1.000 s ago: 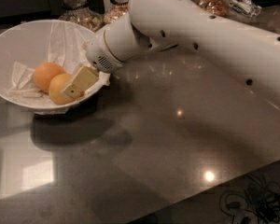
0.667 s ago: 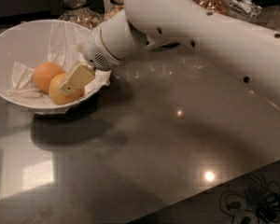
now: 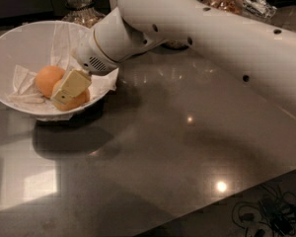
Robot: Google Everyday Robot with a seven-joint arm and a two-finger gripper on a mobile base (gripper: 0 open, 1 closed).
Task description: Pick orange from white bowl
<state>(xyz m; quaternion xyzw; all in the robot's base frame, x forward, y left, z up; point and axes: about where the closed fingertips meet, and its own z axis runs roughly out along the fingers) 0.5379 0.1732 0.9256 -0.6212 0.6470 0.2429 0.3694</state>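
Down inside the white bowl (image 3: 17, 48) at far left, the gripper (image 3: 65, 92) lay over the orange (image 3: 77, 101), its grip impossible to tell. A redder fruit (image 3: 45, 79) touched the orange's left side, with napkins (image 3: 22, 78) beneath and a glass jar (image 3: 80, 1) behind.

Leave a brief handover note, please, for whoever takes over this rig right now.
End effector: down inside the white bowl, lying against the top of the orange; grasp not confirmed.
Orange: on the napkins in the bowl, beside a redder fruit.
Done: reach into the bowl.
Left: secure the orange and lift it out.
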